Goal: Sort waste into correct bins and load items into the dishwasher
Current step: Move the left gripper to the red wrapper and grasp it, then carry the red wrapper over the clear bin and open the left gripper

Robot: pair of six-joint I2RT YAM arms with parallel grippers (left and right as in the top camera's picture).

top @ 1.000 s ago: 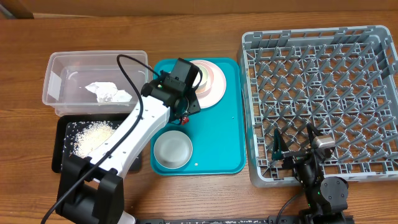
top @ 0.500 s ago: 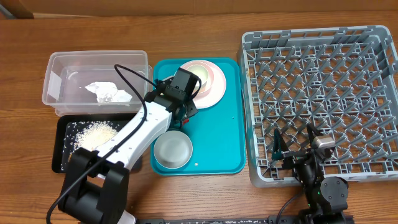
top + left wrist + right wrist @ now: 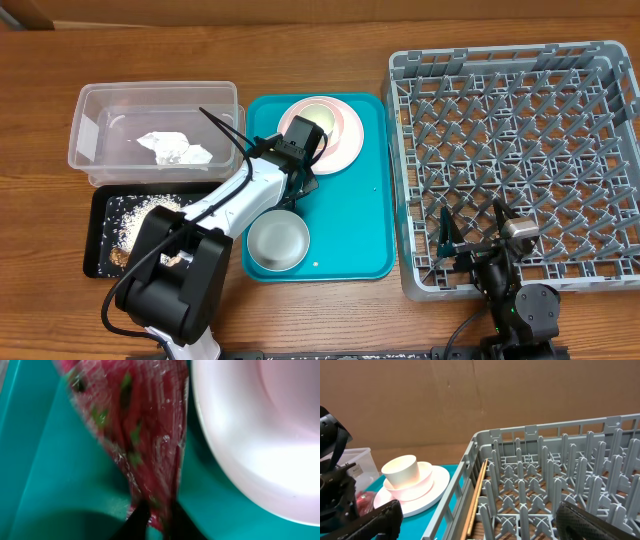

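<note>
My left gripper (image 3: pixel 299 183) is down on the teal tray (image 3: pixel 355 215), beside the plates. In the left wrist view its fingers (image 3: pixel 155 521) are shut on the crumpled red shiny wrapper (image 3: pixel 145 435), next to the plate's white rim (image 3: pixel 260 440). The pink and white plates (image 3: pixel 340 135) carry the small white cup (image 3: pixel 313 117). The white bowl (image 3: pixel 278 241) sits at the tray's front. The napkin (image 3: pixel 175 148) lies in the clear tub (image 3: pixel 90 110). Rice grains (image 3: pixel 150 215) lie in the black tray (image 3: pixel 100 262). My right gripper (image 3: pixel 470 238) is open over the grey rack's (image 3: pixel 520 130) front left corner.
The right wrist view shows the rack's pegs (image 3: pixel 545 480), the cup (image 3: pixel 400 471) on the plates (image 3: pixel 427 487), and the left arm with the wrapper (image 3: pixel 364 502) at far left. A brown scrap (image 3: pixel 122 256) lies in the black tray. The left arm crosses the teal tray's left edge.
The left arm has lowered and its wrist has shifted slightly right and nearer the tray's front, at the wrapper. The right arm has not moved.
</note>
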